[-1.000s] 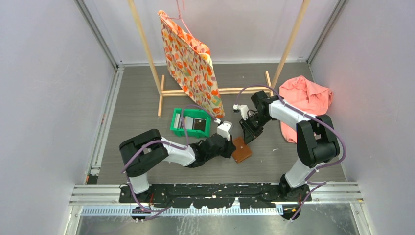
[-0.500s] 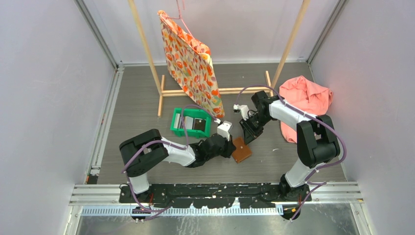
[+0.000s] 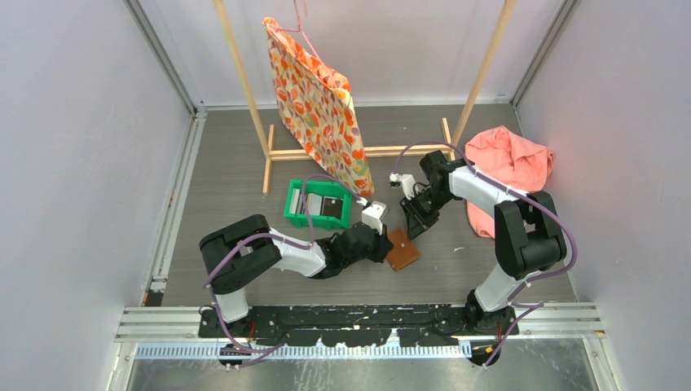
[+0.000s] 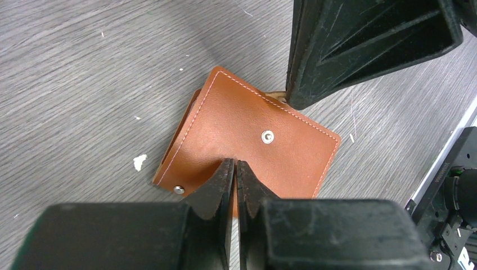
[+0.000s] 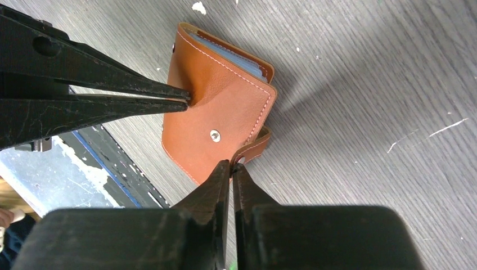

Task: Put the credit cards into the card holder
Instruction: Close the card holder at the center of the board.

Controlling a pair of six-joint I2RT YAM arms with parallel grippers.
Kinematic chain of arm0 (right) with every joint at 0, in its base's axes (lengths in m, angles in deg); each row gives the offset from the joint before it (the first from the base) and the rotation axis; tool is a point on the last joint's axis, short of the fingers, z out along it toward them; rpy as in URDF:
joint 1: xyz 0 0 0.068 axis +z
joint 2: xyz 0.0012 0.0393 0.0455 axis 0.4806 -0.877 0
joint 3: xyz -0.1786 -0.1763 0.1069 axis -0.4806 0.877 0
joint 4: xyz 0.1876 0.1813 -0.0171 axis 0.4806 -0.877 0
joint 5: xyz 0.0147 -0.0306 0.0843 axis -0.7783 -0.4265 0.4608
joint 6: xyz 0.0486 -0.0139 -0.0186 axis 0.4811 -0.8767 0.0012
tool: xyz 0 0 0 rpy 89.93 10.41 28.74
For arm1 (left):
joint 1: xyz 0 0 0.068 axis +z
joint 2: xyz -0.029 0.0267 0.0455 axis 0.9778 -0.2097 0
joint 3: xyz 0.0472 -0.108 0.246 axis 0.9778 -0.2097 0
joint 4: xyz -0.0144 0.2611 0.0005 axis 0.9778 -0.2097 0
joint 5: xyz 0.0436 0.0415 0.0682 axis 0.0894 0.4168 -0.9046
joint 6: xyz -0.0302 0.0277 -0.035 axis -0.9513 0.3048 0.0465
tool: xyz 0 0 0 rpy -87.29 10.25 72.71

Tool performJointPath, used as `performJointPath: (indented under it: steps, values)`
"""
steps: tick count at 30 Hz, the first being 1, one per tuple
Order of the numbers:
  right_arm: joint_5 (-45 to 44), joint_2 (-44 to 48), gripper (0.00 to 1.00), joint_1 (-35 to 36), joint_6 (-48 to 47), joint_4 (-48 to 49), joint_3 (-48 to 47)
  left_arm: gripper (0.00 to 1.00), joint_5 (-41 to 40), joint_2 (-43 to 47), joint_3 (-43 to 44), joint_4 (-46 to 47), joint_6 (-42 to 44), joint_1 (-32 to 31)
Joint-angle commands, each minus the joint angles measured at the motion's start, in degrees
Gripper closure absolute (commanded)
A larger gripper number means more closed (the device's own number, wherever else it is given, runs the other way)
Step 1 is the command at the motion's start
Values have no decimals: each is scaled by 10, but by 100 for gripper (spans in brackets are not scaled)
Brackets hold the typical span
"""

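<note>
The card holder (image 3: 402, 249), a brown leather wallet, lies folded shut on the table between both arms. Its round snap button (image 4: 268, 135) faces up. Light blue edges of clear plastic sleeves show inside its open end. Credit cards (image 3: 330, 206), dark and grey, lie in the green bin (image 3: 295, 213). My left gripper (image 4: 234, 163) is shut, its tips resting on the wallet's cover (image 4: 247, 121). My right gripper (image 5: 231, 165) is shut on the wallet's strap tab (image 5: 254, 151) at the far edge. The left fingers (image 5: 112, 93) appear in the right wrist view.
A wooden rack (image 3: 244, 77) at the back carries a floral fabric bag (image 3: 318, 106) on a hanger. A pink cloth (image 3: 513, 159) lies bunched at the right. The table's metal rail (image 3: 358, 319) runs along the near edge, close to the wallet.
</note>
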State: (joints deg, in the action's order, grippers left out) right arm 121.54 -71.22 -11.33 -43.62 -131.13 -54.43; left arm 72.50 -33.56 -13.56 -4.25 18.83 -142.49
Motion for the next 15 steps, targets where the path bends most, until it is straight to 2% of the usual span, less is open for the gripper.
performJointPath:
  steps: [1, 4, 11, 15]
  values:
    - [10, 14, 93, -3, 4, -12, -16, 93, -10, -14, 0, -13, -2, 2]
    - [12, 20, 99, -3, 4, -14, -12, 94, -11, -13, -1, -13, -12, 1]
    - [72, 21, 99, -3, 9, -20, -8, 99, -14, -15, -3, -4, -45, 1]
    - [66, 6, 99, 3, 15, -20, -9, 100, -21, -15, -7, 3, -57, 1]
